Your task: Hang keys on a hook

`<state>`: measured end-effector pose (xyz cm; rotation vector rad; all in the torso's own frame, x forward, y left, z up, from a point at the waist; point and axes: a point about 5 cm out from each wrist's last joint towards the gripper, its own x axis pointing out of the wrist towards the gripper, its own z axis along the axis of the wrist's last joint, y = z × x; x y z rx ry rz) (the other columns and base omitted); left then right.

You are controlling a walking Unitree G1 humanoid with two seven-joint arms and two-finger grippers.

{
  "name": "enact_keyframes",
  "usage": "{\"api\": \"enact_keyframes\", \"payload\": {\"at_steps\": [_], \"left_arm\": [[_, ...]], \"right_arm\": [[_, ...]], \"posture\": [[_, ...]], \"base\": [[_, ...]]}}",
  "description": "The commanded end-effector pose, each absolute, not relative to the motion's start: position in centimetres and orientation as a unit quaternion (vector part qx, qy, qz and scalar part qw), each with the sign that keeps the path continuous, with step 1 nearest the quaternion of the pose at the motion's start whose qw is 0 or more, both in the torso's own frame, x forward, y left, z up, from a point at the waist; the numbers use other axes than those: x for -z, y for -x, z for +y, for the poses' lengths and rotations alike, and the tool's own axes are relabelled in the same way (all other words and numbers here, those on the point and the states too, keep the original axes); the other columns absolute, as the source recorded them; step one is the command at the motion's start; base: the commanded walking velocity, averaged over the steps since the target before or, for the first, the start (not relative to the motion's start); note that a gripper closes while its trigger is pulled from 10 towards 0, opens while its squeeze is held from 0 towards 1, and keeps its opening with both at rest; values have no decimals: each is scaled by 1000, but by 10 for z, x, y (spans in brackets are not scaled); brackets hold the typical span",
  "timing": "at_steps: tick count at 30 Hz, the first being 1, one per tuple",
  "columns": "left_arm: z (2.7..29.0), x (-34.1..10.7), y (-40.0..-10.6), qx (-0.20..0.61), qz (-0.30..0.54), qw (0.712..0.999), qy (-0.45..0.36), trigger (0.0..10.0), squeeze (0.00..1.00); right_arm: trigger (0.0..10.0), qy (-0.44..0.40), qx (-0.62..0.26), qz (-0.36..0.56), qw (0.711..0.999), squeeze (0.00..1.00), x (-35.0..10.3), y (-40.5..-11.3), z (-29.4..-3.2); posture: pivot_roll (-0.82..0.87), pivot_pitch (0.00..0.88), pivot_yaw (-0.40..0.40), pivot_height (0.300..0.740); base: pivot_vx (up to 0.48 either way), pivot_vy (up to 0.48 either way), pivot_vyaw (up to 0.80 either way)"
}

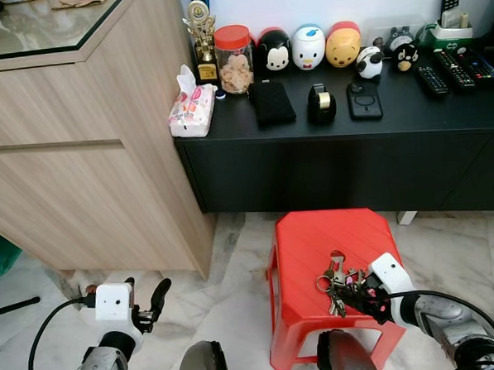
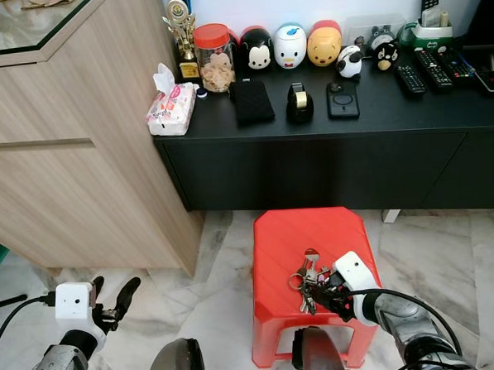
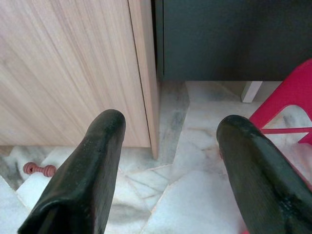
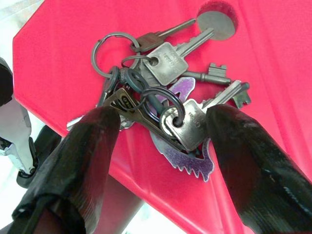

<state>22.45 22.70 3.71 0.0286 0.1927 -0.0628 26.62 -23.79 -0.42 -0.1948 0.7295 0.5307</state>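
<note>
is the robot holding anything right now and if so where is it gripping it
Nothing is held. The right gripper is open, its fingers either side of the keys on the red stool. The left gripper is open over the floor.

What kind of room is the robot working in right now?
Likely a home living room: remote controls and cartoon figurines sit on a low black console, beside a wooden cabinet, with marble flooring.

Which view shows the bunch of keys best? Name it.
The right wrist view: the bunch of keys lies close up on the red stool, between the open right gripper. Both eye views show it small, beside that gripper.
</note>
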Motion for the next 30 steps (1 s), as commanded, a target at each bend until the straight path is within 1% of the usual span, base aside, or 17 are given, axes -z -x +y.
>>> {"api": "enact_keyframes", "payload": {"at_steps": [1,4,5,7,8,9,10,11,22,23,24,25,26,28,29,30], "left_arm": [[230,-41,-225,34,96,994,-29,10000,0],[230,-41,-225,34,97,994,-29,10000,0],[230,-41,-225,34,97,994,-29,10000,0],[230,-41,-225,34,97,994,-29,10000,0],[230,-41,-225,34,97,994,-29,10000,0],[230,-41,-225,34,97,994,-29,10000,0],[231,-41,-225,34,97,994,-29,10000,0],[231,-41,-225,34,97,994,-29,10000,0],[232,-41,-225,35,98,994,-32,10000,0],[232,-41,-225,35,98,994,-32,10000,0],[232,-41,-225,35,98,994,-32,10000,0],[232,-41,-225,35,98,994,-32,10000,0],[232,-41,-225,34,98,994,-32,10000,0],[232,-41,-225,34,98,994,-33,10000,0],[232,-41,-225,34,98,994,-33,10000,0],[232,-41,-225,33,99,994,-33,10000,0]], "right_arm": [[10000,96,-257,361,891,0,8,-263,-236],[10000,97,-256,360,892,0,8,-264,-236],[8275,97,-255,359,893,0,8,-264,-236],[4157,96,-254,359,893,0,8,-264,-235],[4157,96,-254,359,893,0,8,-264,-235],[3882,95,-255,358,893,0,8,-264,-234],[7098,94,-256,357,893,0,9,-264,-233],[10000,94,-257,356,894,0,9,-264,-231],[10000,94,-258,341,899,0,7,-269,-223],[8549,94,-258,341,899,0,7,-269,-223],[8549,95,-258,341,899,0,7,-269,-223],[3098,95,-258,341,899,0,7,-270,-223],[941,95,-260,340,899,0,7,-270,-221],[941,95,-260,340,899,0,7,-270,-221],[0,94,-262,340,898,0,7,-270,-221],[0,94,-264,340,898,0,8,-270,-220]], "posture": [[31,108,63,619],[31,109,64,619],[30,109,64,619],[29,110,64,619],[29,109,64,619],[32,110,64,619],[32,110,65,619],[32,110,66,619],[35,111,70,619],[37,112,71,619],[37,112,71,619],[36,112,71,619],[35,113,71,619],[35,113,71,619],[36,112,71,619],[36,113,71,619]], "base": [[0,0,0],[0,0,0],[0,0,0],[0,0,0],[0,0,0],[0,0,0],[0,0,0],[0,0,0],[0,0,0],[0,0,0],[0,0,0],[0,0,0],[0,0,0],[0,0,0],[0,0,0],[0,0,0]]}}
